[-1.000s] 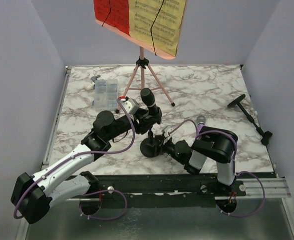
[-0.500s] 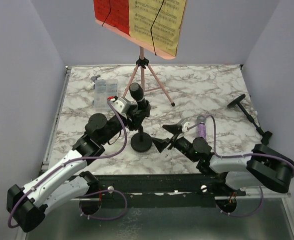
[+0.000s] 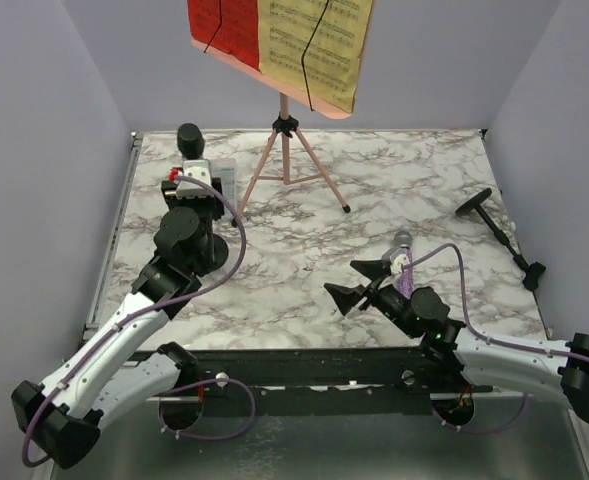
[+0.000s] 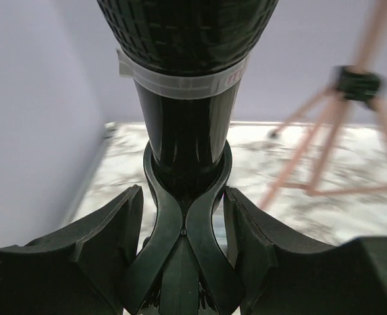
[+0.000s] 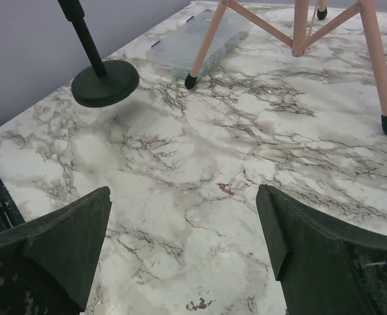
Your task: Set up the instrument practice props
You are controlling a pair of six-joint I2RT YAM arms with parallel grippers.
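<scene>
1. Left gripper (image 4: pixel 183 200): half closed, fingers clamped on either side of the forked clip of a mic holder (image 4: pixel 183 226). Gripping at the clip, I judge, lets the whole stand be carried upright with its load.
2. Black microphone (image 4: pixel 186 39): seated head-up in that clip, at the far left of the table (image 3: pixel 424 190), just beside the clear box (image 5: pixel 203 39). The holder's round base is clear of the marble.
3. Right gripper (image 5: pixel 183 193): jaws spread wide and holding nothing, low over the near middle of the table.
4. Purple glitter microphone (image 3: pixel 402 262): lying flat just behind the right gripper, probably the next pick.
5. Second mic holder (image 3: pixel 499 230): tipped on its side near the right edge, not yet stood up.
6. Music rack (image 3: pixel 284 105): upright at the back, red and yellow sheets (image 3: pixel 309 45) on it.
</scene>
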